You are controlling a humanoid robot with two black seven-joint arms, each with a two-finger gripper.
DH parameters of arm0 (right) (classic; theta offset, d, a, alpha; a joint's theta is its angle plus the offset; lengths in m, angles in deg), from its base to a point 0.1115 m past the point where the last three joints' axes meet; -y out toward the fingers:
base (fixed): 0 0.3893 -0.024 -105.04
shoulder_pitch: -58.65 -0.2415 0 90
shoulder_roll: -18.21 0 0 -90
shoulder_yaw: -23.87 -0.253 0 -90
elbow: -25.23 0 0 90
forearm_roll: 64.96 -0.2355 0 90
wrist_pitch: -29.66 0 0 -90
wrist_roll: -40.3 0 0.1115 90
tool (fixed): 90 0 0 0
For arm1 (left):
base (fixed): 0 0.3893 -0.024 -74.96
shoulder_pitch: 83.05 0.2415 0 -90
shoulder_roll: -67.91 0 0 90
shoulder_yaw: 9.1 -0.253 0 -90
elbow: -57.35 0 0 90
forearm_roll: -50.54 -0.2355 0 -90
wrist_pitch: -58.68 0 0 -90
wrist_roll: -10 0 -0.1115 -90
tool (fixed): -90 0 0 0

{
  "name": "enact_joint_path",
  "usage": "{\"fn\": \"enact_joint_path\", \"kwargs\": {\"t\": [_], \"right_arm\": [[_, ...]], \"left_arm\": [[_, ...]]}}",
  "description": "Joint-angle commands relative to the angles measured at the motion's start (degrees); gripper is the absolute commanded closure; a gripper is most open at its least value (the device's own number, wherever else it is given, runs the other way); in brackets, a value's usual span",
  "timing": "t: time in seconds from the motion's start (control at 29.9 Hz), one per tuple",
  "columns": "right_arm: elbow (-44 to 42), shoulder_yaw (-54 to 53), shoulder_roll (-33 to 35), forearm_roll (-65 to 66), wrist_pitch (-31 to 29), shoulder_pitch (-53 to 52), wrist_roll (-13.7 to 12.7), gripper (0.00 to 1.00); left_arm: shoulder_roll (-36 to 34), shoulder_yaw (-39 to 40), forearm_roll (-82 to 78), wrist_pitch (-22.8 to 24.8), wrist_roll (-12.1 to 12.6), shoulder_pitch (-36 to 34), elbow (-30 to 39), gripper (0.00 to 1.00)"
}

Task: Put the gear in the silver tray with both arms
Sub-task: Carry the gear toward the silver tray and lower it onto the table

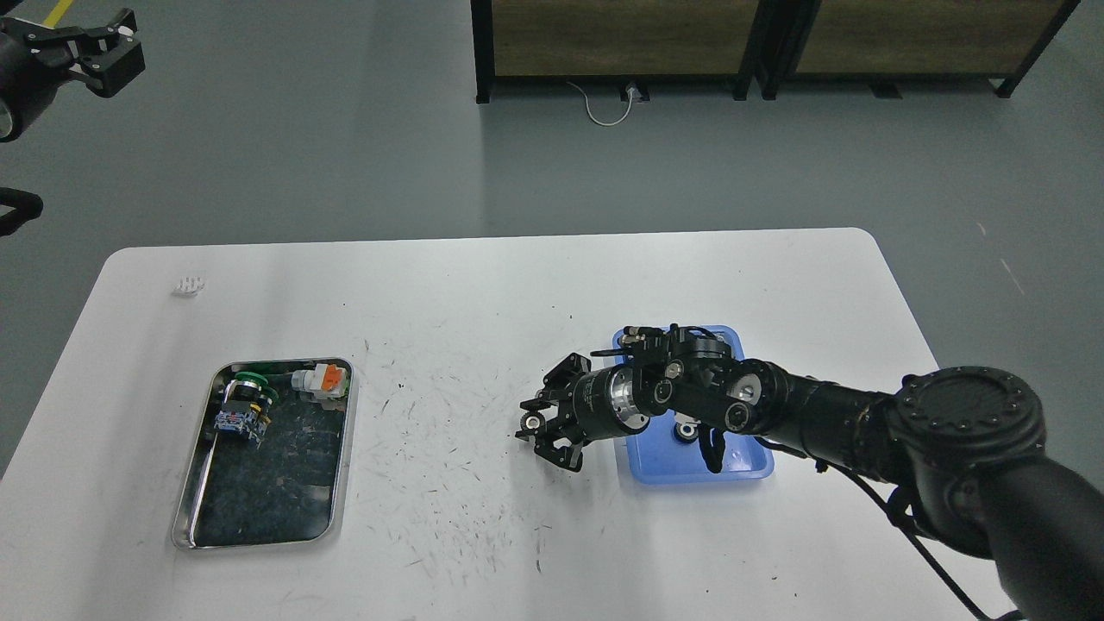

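The silver tray (200, 509) lies at the table's front left; it holds a green-capped switch (245, 402) and a white and orange connector (320, 379). My right gripper (535, 424) hovers over the table's middle, just left of the blue tray (655, 461), and far to the right of the silver tray. Its fingertips are closed on a small dark gear (528, 423). My left gripper (95, 47) is raised at the top left, over the floor and off the table; its fingers cannot be told apart.
Another small round part (687, 429) lies in the blue tray, partly hidden by my right arm. A small white piece (189, 285) sits at the table's far left. Dark-framed wooden cabinets (621, 39) stand on the floor beyond the table.
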Motion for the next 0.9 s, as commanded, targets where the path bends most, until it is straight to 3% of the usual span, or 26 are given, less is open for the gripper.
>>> {"fn": "enact_joint_path", "kwargs": {"t": [0.0, 0.43, 0.74, 0.87], "right_arm": [[0.01, -0.23, 0.0, -0.09, 0.01, -0.29, 0.05, 0.68], [-0.17, -0.41, 0.0, -1.66, 2.3, 0.59, 1.11, 0.67], [0.01, -0.85, 0.0, -6.15, 0.89, 0.59, 1.37, 0.66], [0.62, -1.81, 0.0, -8.08, -2.35, 0.59, 2.16, 0.65]], "left_arm": [[0.0, 0.0, 0.0, 0.0, 0.0, -0.01, 0.0, 0.01], [0.0, 0.0, 0.0, 0.0, 0.0, -0.1, 0.0, 0.01], [0.08, 0.0, 0.0, -0.09, 0.08, -0.19, 0.0, 0.01], [0.0, 0.0, 0.0, 0.0, 0.08, -0.1, 0.0, 0.01]]}}
